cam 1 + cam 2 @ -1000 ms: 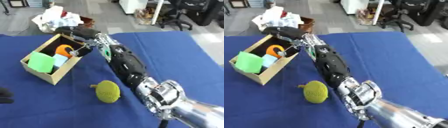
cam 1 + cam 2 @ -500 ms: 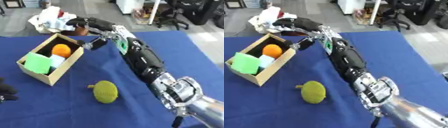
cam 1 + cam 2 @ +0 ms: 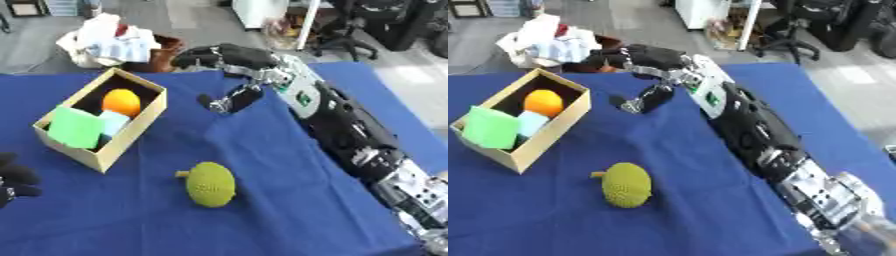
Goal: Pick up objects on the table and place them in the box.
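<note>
The worktop is covered in a deep blue cloth; on its left side stands an open tan cardboard box, set askew, and inside it lie a round orange ball, a flat bright green block and a pale blue cube, the cube wedged between the ball and the green block; in front of the box, well apart from it on the bare cloth, lies a yellow-green bumpy fruit-shaped toy with a short stub of stem, resting on its side and touched by nothing; the robot's right arm, black with silver joints, runs from the lower right corner up across the cloth, and its right hand hangs above the far edge of the worktop, just beyond and to the right of the box; its fingers are stretched out and only lightly bent, its thumb pointing down toward the cloth, and it holds nothing; the left hand shows at the lower left edge as a few dark curled fingertips, empty as far as can be seen; beyond the far edge of the worktop, on the floor, sits a heap of white and pale cloth beside a brown basket.
</note>
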Robot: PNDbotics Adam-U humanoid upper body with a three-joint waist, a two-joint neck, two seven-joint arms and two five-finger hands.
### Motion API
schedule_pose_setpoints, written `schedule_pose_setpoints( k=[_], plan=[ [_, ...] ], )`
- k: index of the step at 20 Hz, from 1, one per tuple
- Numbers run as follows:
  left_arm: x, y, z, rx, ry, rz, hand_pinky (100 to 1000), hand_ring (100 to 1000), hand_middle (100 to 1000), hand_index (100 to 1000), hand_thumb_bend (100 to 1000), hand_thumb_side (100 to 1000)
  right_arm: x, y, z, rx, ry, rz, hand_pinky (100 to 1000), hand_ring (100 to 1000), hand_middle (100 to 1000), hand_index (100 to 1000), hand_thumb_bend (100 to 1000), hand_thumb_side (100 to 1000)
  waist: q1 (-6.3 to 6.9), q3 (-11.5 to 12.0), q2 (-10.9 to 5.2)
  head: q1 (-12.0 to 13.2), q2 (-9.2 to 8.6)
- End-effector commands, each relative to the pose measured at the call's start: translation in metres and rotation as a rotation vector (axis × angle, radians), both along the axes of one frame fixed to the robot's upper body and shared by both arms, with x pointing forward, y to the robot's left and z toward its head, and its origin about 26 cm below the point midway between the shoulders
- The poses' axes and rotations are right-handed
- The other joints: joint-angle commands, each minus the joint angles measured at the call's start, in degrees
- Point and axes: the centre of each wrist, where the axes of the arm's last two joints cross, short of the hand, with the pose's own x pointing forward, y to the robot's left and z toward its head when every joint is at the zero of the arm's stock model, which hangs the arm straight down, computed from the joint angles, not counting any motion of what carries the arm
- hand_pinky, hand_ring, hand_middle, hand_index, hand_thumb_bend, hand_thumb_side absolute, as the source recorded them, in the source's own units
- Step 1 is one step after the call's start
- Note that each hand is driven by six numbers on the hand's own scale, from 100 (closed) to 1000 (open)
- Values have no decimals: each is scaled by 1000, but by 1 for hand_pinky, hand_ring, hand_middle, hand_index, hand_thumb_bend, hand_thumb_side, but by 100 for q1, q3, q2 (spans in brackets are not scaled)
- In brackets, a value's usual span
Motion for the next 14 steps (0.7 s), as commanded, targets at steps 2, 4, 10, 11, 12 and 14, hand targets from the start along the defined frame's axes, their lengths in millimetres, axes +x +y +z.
schedule_pose_setpoints(
  k=[2, 4, 10, 11, 12, 14],
  plan=[
    [0, 5, 7, 15, -26, 12, 619, 648, 599, 806, 100, 850, -21, 14, 5, -299, -25, 191, 843, 870, 921, 1000, 100, 222, -33, -10, -78, 18, -30],
    [0, 4, 7, 14, -27, 10, 619, 648, 599, 806, 100, 848, -25, 18, -9, -381, 9, 196, 848, 880, 927, 1000, 100, 237, -33, -5, -79, 18, -28],
    [0, 4, 7, 14, -25, 11, 619, 647, 599, 806, 100, 854, -31, 16, -37, -498, 46, 163, 849, 884, 923, 1000, 100, 250, -32, -10, -65, 18, -13],
    [0, 4, 7, 14, -25, 11, 619, 647, 599, 806, 100, 854, -32, 15, -40, -505, 45, 157, 850, 885, 919, 1000, 100, 252, -32, -13, -63, 17, -8],
    [0, 4, 7, 14, -24, 11, 619, 647, 599, 806, 100, 854, -33, 15, -42, -508, 43, 152, 849, 885, 918, 1000, 100, 252, -32, -15, -61, 17, -6],
    [0, 5, 7, 15, -25, 13, 619, 647, 600, 806, 100, 855, -33, 13, -45, -515, 40, 142, 849, 884, 913, 1000, 100, 253, -30, -17, -57, 13, -9]
  ],
)
